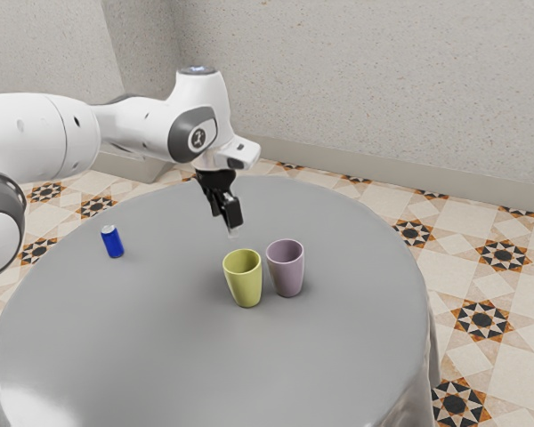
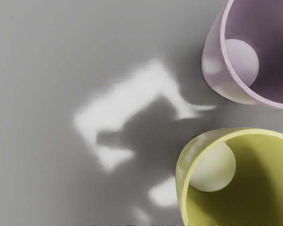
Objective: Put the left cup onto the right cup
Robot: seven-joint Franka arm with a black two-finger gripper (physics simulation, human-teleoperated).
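Two cups stand upright side by side on the round grey table (image 1: 160, 356). The yellow-green cup (image 1: 243, 277) is on the exterior view's left and the mauve cup (image 1: 286, 267) is close on its right, nearly touching. My gripper (image 1: 229, 222) hangs above the table, behind and a little to the left of the yellow-green cup. It is open and holds nothing. From the wrist I look down into both cups, the yellow-green cup (image 2: 236, 179) and the mauve cup (image 2: 247, 56), and both are empty. My hand's shadow lies on the table beside them.
A small blue can (image 1: 113, 241) stands upright on the table well to the exterior view's left of the cups. The table's edge curves round some way to the right of the mauve cup, and a patterned tile floor (image 1: 489, 294) lies beyond it.
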